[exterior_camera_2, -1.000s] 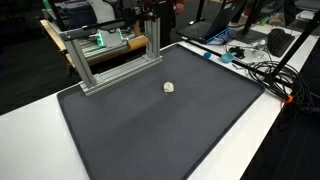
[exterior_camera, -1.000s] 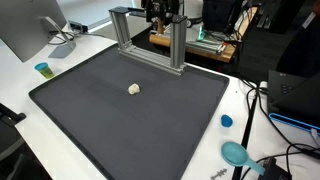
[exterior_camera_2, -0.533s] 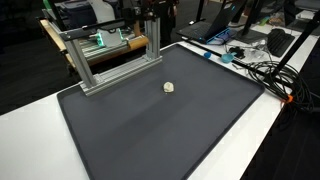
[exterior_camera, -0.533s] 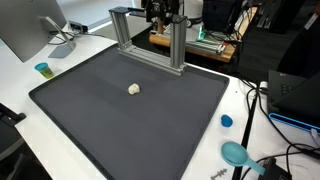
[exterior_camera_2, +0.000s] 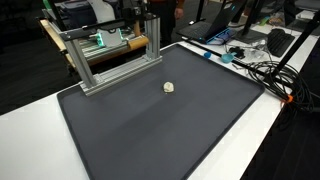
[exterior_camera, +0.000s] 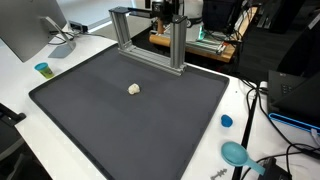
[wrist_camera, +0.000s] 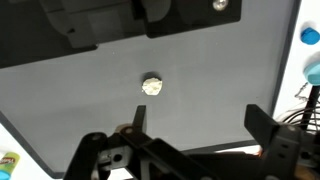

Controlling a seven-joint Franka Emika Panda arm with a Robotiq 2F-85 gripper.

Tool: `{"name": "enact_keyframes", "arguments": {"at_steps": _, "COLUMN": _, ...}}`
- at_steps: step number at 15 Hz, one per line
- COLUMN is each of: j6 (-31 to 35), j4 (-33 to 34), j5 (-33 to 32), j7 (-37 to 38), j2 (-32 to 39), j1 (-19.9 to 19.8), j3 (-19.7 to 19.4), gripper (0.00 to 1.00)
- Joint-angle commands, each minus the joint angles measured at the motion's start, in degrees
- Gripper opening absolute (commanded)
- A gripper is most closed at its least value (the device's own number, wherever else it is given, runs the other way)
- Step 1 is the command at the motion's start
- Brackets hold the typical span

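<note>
A small cream lump [exterior_camera: 134,89] lies alone on the dark mat [exterior_camera: 150,125], a little in front of an aluminium frame [exterior_camera: 150,42]. It shows in both exterior views [exterior_camera_2: 169,87]. My gripper [exterior_camera: 162,7] hangs high above the back of the table, in front of the frame, mostly cut off by the picture's top edge. In the wrist view the gripper [wrist_camera: 198,112] is open and empty. Its two dark fingers [wrist_camera: 262,120] stand wide apart, far above the mat, and the lump [wrist_camera: 151,85] lies just beyond the left finger.
The mat sits on a white table. A monitor [exterior_camera: 30,25] and a small blue-green cup [exterior_camera: 42,69] stand at one side. A blue cap [exterior_camera: 226,121], a teal object [exterior_camera: 236,153] and a tangle of cables [exterior_camera_2: 262,68] lie at the other.
The gripper has risen slightly; less of it shows at the top of the exterior view. The lump has not moved.
</note>
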Motion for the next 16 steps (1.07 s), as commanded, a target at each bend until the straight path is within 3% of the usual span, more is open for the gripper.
{"name": "enact_keyframes", "arguments": {"at_steps": 1, "j6": -9.24, "j4": -2.10, "j5": -2.99, "j7": -3.15, "j2": -9.96, "j1": -0.61, "j3": -0.66, "gripper": 1.00}}
{"name": "enact_keyframes", "arguments": {"at_steps": 3, "j6": -13.38, "j4": -3.17, "j5": -3.67, "j7": -4.69, "j2": -14.47, "j1": -0.61, "j3": -1.14, "gripper": 1.00}}
{"name": "enact_keyframes", "arguments": {"at_steps": 4, "j6": -10.83, "j4": -0.68, "j5": -2.43, "j7": -2.78, "j2": -9.16, "j1": -0.57, "j3": -0.35, "gripper": 1.00}}
{"name": "enact_keyframes", "arguments": {"at_steps": 16, "j6": -11.49, "j4": -0.81, "j5": -2.46, "j7": -2.95, "j2": -9.27, "j1": -0.56, "j3": -0.36, "gripper": 1.00}}
